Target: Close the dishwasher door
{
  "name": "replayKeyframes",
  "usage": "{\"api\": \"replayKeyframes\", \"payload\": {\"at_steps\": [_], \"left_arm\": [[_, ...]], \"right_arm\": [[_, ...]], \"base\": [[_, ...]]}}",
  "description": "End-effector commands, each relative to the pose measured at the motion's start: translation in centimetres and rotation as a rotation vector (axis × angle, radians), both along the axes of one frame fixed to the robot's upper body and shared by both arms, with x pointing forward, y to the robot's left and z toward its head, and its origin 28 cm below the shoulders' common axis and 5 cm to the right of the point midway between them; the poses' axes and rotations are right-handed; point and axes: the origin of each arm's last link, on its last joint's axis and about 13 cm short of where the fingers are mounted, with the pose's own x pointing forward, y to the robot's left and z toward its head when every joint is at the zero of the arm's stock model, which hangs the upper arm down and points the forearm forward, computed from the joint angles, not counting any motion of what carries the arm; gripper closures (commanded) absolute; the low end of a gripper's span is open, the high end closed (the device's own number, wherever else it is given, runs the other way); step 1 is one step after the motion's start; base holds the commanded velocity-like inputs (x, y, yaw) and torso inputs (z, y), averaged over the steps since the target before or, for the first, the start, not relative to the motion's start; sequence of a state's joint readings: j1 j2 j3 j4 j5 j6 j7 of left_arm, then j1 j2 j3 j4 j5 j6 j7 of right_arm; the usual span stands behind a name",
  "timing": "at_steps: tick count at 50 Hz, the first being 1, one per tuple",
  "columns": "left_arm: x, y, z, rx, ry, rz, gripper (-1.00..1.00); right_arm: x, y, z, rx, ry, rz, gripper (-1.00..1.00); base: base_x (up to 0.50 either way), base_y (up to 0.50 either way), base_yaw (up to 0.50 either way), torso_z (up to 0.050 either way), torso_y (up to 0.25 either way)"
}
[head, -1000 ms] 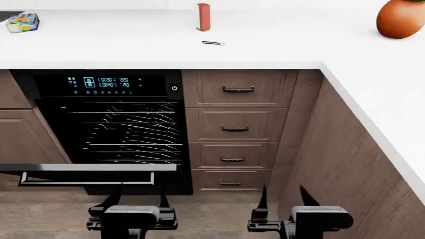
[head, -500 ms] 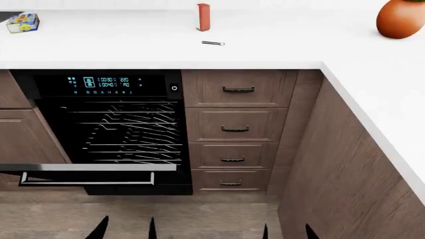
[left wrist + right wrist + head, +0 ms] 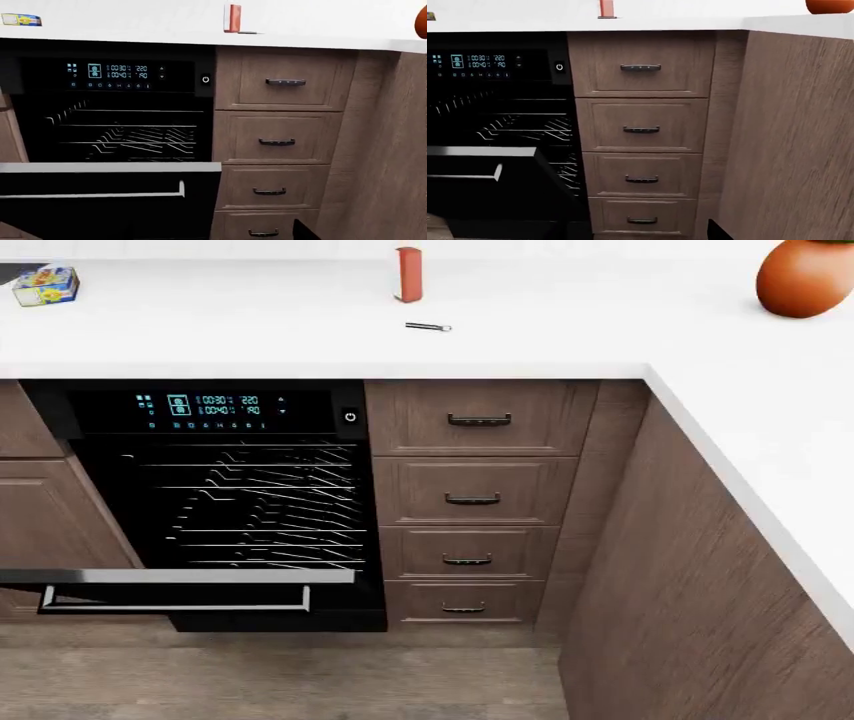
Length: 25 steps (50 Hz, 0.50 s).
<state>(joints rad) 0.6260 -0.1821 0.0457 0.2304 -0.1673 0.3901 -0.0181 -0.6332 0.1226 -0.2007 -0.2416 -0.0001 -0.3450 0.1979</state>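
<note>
Below the counter, head view: door (image 3: 174,578) hangs partly open under racks (image 3: 254,500); no grippers seen.
Left wrist: door (image 3: 107,167) ajar; panel (image 3: 107,75) digits cyan, small but readable.
Right wrist: drawers (image 3: 640,130) beside door (image 3: 480,152); gripper state untellable.

We see the dishwasher door (image 3: 174,592) hanging partly open, racks exposed above it, drawers (image 3: 474,500) just beside it.
</note>
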Motion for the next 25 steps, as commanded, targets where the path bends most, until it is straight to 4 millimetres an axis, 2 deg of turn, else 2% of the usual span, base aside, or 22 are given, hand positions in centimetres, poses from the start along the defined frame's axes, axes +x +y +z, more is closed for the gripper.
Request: {"api": "replayKeyframes", "payload": {"at_steps": [1,25], "left_arm": [[-0.71,0.24,-0.13,-0.014,-0.012,0.012,-1.00],[-0.60,0.06,-0.25,-0.005,-0.002,0.013,-1.00]], "right_arm": [[-0.92,0.27,-0.27,0.021,0.010,0.009,-1.00],[-0.72,0.24,-0.12,0.022,0.007,0.020,-1.00]], "base": [[0.00,0.00,0.00,0.000,0.000],[0.00,0.00,0.00,-0.001,0.000]]}}
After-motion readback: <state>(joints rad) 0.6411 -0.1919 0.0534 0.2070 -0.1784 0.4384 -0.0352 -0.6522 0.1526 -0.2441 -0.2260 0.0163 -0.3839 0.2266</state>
